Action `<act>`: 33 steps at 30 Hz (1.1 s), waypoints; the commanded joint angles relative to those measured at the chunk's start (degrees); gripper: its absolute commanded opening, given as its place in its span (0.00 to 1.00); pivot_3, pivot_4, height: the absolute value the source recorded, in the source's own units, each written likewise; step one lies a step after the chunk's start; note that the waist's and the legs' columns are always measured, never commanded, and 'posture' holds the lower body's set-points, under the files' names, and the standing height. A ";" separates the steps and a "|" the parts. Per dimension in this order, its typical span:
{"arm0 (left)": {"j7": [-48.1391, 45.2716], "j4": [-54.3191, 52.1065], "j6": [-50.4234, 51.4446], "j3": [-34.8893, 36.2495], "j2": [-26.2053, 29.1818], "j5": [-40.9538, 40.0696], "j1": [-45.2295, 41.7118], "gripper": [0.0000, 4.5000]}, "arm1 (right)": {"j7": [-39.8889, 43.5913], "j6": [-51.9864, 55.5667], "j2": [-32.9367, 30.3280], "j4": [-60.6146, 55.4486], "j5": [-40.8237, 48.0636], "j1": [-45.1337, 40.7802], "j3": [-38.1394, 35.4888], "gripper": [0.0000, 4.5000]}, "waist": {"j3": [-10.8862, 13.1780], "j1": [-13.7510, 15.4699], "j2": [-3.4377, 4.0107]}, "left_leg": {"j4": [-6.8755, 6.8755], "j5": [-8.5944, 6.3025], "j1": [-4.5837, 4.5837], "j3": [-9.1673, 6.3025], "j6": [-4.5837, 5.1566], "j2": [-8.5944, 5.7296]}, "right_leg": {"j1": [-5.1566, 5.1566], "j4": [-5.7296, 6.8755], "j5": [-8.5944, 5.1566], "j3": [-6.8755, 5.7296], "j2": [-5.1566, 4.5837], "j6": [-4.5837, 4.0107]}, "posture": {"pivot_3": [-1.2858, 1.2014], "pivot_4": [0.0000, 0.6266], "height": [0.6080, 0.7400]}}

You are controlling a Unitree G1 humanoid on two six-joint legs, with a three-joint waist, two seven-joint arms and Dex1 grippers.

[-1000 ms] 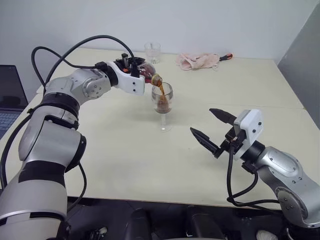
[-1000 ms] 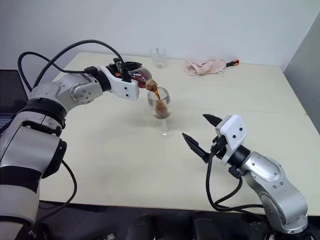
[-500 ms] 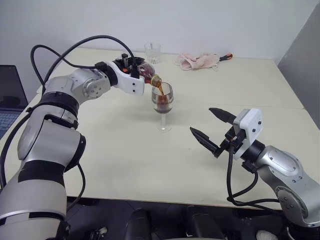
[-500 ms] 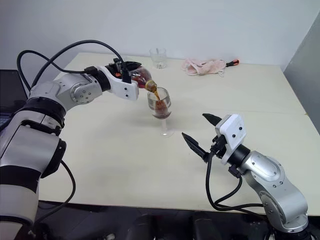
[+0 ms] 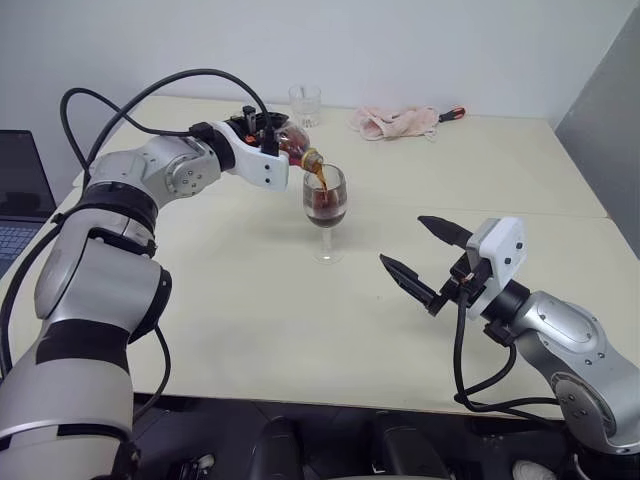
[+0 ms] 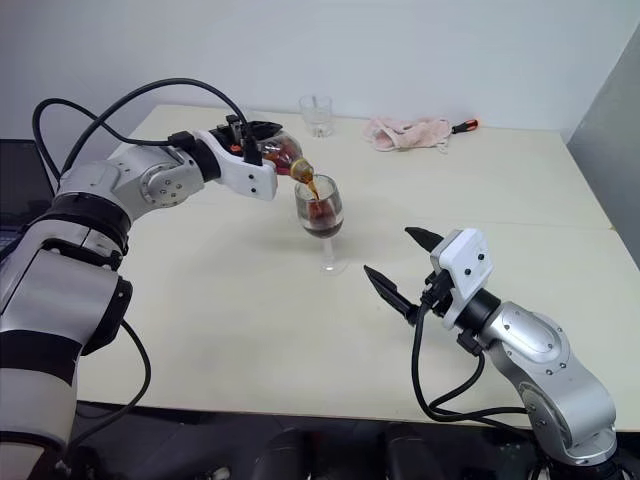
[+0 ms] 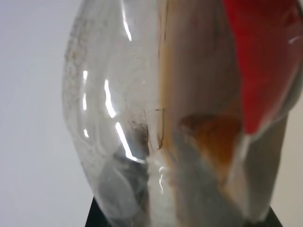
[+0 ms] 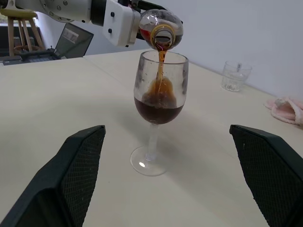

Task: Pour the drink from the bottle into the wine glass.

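Clearly the pour itself is the step in hand; the left gripper [image 5: 268,135] is clamped on the bottle [image 5: 292,146], which is tipped mouth-down over the rim of the wine glass [image 5: 326,207]; a thin brown stream of the drink [image 8: 160,71] runs from the open mouth into the bowl. The glass stands upright on the table [image 5: 250,300], near the middle, its bowl roughly a third to half full (the right wrist view gives the clearest look at the level). The right gripper [image 5: 428,262] hangs level above the table's near side, well apart from the glass, its fingers spread wide and holding nothing. Little drink looks to be left in the bottle's belly; so the next move, as I judge it, calls for holding the tilt steady until the stream thins, then rolling the wrist back to right the bottle without knocking the rim.
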 commanded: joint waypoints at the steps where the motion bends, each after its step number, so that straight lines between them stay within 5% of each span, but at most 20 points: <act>1: 1.31 -0.62 0.22 0.06 0.92 -0.08 -2.96 0.23 | 0.31 -1.06 -0.19 -1.12 0.41 -0.83 -0.87 1.00 | 0.00 0.00 0.00 | 0.00 0.00 0.00 0.00 0.00 0.00 | 0.00 0.00 0.00 0.00 0.00 0.00 | 0.52 0.24 1.00; 18: -0.02 -0.36 -0.08 1.95 0.60 -1.89 -2.48 0.23 | 0.59 -1.41 -0.30 -0.42 0.29 -1.64 -0.94 1.00 | 0.00 0.00 0.00 | 0.00 0.00 0.00 0.00 0.00 -0.01 | 0.00 0.02 0.00 0.01 0.00 0.00 | 0.52 0.24 1.00; 28: -22.96 0.50 2.31 17.82 -3.75 -23.59 2.85 0.23 | 0.66 -0.69 0.28 -0.70 2.31 -2.96 -2.22 1.00 | -0.01 -0.19 0.01 | 0.02 0.01 0.04 0.02 0.00 -0.01 | 0.01 0.08 0.10 0.01 -0.01 -0.18 | 0.52 0.24 1.00; 33: -41.63 -0.22 15.16 32.42 -7.91 -42.10 7.61 0.23 | -1.60 3.50 0.45 -0.11 5.51 -8.38 -3.08 1.00 | -0.01 -0.28 0.01 | 0.04 0.01 0.05 -0.01 0.00 0.01 | 0.01 0.13 0.12 -0.02 0.01 -0.21 | 0.52 0.24 1.00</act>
